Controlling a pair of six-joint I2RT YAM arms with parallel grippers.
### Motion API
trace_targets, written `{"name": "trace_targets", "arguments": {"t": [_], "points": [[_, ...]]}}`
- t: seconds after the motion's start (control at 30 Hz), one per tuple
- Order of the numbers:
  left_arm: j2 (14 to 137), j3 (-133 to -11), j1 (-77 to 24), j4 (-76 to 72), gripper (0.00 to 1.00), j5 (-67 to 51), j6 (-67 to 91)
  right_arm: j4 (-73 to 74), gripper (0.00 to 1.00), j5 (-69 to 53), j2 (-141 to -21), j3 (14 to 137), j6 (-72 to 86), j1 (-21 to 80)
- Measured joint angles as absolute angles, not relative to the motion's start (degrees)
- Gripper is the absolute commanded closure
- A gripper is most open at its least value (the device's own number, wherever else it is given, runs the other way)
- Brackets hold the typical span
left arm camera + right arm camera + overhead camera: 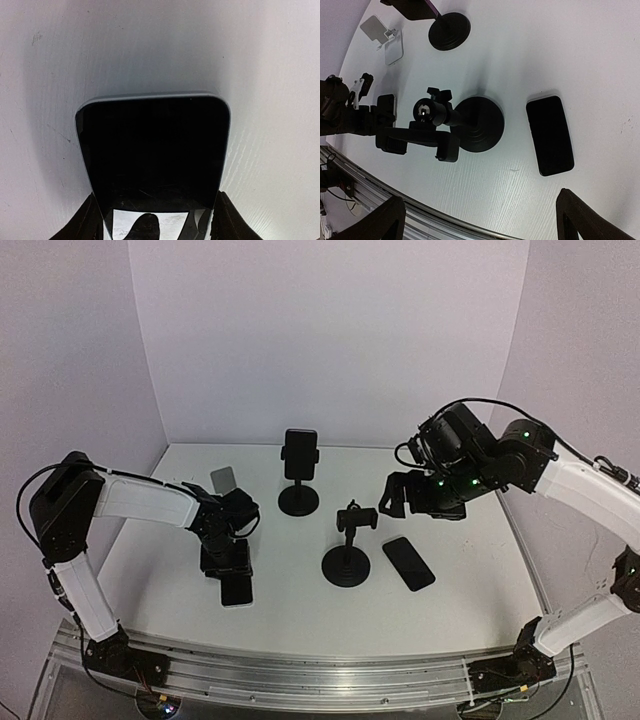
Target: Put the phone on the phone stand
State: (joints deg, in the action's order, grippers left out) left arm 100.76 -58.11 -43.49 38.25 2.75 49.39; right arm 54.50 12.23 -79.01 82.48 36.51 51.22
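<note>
Squeezing the phone (152, 145) evenly across its two long edges is what this step calls for. It lies flat and face up on the table (270, 75), at about 9 o'clock from the empty phone stand (347, 565) in the top view. The left fingers (85, 222) stand either side of its near end, right against the edges, but I cannot tell whether they are pressing on it or only flanking it.

The slab is thin and its sides offer little to hold, so the pads should sit low, level with the rim, and both should meet it together. A lopsided squeeze would likely skid it over the table. A hold nearer the middle of its length would probably tip less on the lift.

The phone's face is glossy black glass that mirrors the wrist above it, and it is framed by a slim pale rim with rounded corners. The table is white with a faint grain. The stand is matte black, with a round ringed base, a thin post and a clamp (357, 518) on top with nothing in it.

The right fingers (382, 220) are spread wide and hold nothing, high above a second phone (408, 563) at 3 o'clock from the stand's base.
</note>
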Motion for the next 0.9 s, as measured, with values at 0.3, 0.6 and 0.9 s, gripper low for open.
{"name": "trace_targets", "arguments": {"t": [0.3,0.6,0.9], "points": [[100.09,-57.32,-43.44,36.06,1.0,2.13,47.69,53.97,0.02,12.26,-78.98,82.48,36.48,51.22],[99.92,-57.33,-43.44,36.04,1.0,2.08,45.59,53.62,0.02,12.47,-79.16,83.11,36.07,51.22],[99.92,-58.86,-43.46,38.69,1.0,1.06,43.25,53.27,0.02,12.51,-80.76,84.79,35.29,51.22]]}}
